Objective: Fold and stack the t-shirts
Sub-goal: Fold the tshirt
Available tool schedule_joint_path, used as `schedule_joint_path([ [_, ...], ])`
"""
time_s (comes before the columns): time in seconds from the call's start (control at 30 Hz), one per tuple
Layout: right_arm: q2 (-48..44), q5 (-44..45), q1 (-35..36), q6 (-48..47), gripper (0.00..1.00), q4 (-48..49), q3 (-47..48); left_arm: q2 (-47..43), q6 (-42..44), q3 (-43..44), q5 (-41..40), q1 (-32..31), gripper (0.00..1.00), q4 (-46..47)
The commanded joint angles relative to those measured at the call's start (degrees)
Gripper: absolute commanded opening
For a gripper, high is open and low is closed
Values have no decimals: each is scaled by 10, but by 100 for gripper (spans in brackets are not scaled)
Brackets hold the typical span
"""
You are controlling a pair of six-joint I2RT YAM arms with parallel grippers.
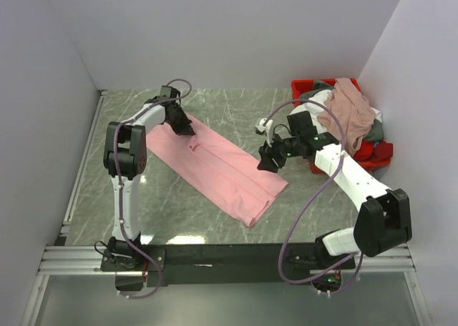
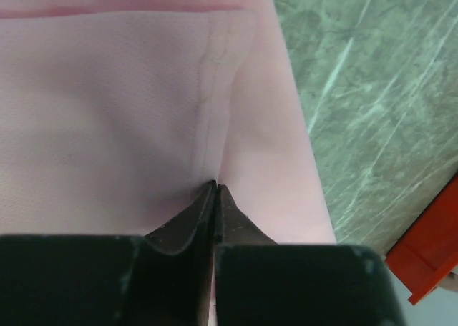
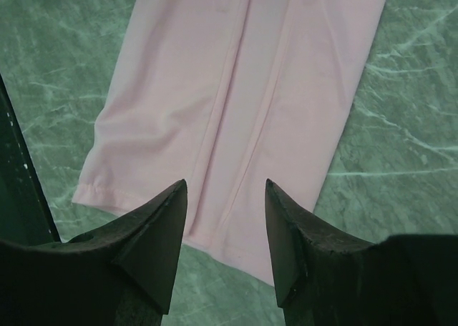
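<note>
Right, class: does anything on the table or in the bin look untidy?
Yes. The red bin at the far right is overfull: a dusty rose t-shirt is heaped over its rim, and grey cloth and red cloth spill past its right side. The pink t-shirt lies flat, but diagonally across the table.

Soft, even light from above fills the overhead view, leaving only faint shadows beneath the arms and a pale patch of glare on the glossy green marbled tabletop [image 1: 179,226] near its front edge, while the walls look washed out. In the left wrist view the plain light pink cloth t-shirt [image 2: 129,126] is bright and sharp enough to show its weave, but the corner of the rigid red plastic bin [image 2: 429,251] is blurred. The right wrist view is dimmer, and the right gripper's black fingers [image 3: 154,233] are nearly featureless silhouettes.
</note>
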Motion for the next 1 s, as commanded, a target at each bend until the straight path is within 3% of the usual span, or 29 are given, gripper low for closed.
schedule_joint_path([
  [0.0, -20, -10, -12, 1, 55, 6, -1, -4, -2, 23, 31, -4, 9, 25],
  [0.13, -2, 16, -17, -10, 55, 3, 9, -45, 8, 36, 26, -4, 23, 42],
  [0.27, 44, 53, -30, -28, 56, -32, 41, -122, 43, 48, -34, 2, 39, 31],
  [0.4, 109, 93, -52, -57, 59, -70, 83, -252, 73, -40, -119, 20, 55, 58],
  [0.47, 149, 106, -64, -65, 60, -90, 96, -345, 64, -147, -131, 47, 62, 98],
  [0.5, 161, 109, -65, -67, 61, -94, 105, -372, 41, -228, -113, 61, 62, 113],
  [0.6, 203, 105, -66, -60, 61, -107, 119, -448, -16, -367, -61, 134, 60, 148],
  [0.7, 239, 91, -66, -49, 62, -122, 132, -465, -32, -437, -56, 181, 59, 149],
  [0.97, 300, 86, -63, -37, 60, -153, 156, -341, -16, -421, -35, 217, 48, 133],
])
